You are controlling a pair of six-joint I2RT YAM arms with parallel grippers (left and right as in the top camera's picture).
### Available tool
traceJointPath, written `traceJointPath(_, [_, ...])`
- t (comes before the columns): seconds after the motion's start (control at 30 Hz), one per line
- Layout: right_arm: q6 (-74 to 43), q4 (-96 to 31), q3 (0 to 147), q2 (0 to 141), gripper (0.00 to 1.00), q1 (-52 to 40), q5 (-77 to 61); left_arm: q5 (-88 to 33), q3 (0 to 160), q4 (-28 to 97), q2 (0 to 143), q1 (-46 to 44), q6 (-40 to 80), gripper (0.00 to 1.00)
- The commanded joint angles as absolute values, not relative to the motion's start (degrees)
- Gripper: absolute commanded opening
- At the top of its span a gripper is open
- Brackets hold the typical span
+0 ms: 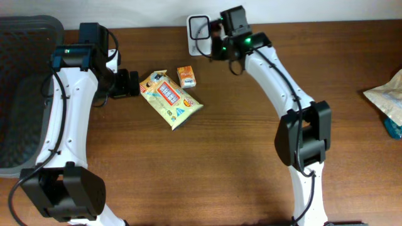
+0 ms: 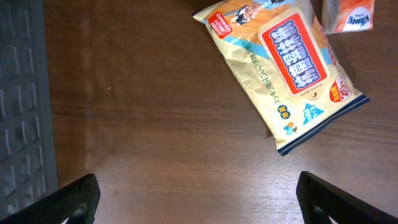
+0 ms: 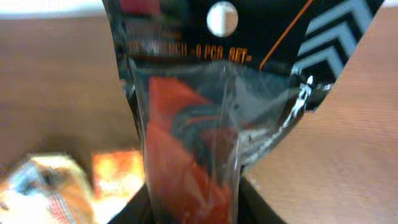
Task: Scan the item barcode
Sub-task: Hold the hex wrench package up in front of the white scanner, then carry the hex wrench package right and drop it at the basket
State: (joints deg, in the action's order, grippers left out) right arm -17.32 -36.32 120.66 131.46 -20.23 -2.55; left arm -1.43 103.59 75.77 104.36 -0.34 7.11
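Right wrist print: the black header card on the wrench-set pack reads "...ENCH - 8 PCS SET" in orange. The first letters are cut off and the digit is soft, so 8 is my best reading. A round hang hole sits above the line.
Pack contents: clear blister over something orange-red and dark, blurred this close.
Right gripper: the right gripper is clenched on the pack's lower end, a dark finger on each side, with the pack upright right in front of the lens.
Pack location: held up off the wood at the table's far edge, near a white frame; touching or not, can't tell from overhead.
Left gripper: the left gripper is released, fingers spread wide to the bottom corners over bare wood.
Snack bag: the snack bag is yellow, lying flat and slanted, with a red panel of white East Asian characters. It lies just ahead of the left fingers, apart from them.
Orange box: the orange box is near the bag's far corner, with blue script on a white patch, too clipped to read.
Edges: a grey crate hugs the left side beside the left arm, and a pale packet sits at the right edge.
Open room: the table shows wide bare wood between the two arms and toward the near side.
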Motion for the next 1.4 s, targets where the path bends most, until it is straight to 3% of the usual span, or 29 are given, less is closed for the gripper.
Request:
traceJointPath(0.0, [-17.0,-29.7,121.8,132.3,0.28,-21.9,-3.2,-1.2,103.4,75.7,103.4,-0.4,7.0,0.99])
traceJointPath(0.3, [-19.4,-12.6,121.8,138.4,0.30,-22.2,0.3,-1.2,103.4,75.7,103.4,-0.4,7.0,0.99])
traceJointPath(0.67, [-22.6,-12.3,122.2,139.6,0.33,-22.1,2.0,-1.2,103.4,75.7,103.4,-0.4,7.0,0.99])
traceJointPath(0.87, [-24.3,-24.0,129.1,136.1,0.33,-17.8,7.1,-1.2,103.4,75.7,103.4,-0.4,7.0,0.99])
traceJointPath(1.03, [-24.3,-45.2,140.9,134.9,0.33,-9.9,17.9,-1.2,103.4,75.7,103.4,-0.4,7.0,0.99])
traceJointPath(1.37, [-29.5,-71.0,145.3,135.3,0.33,16.0,19.3,-1.2,103.4,75.7,103.4,-0.4,7.0,0.99])
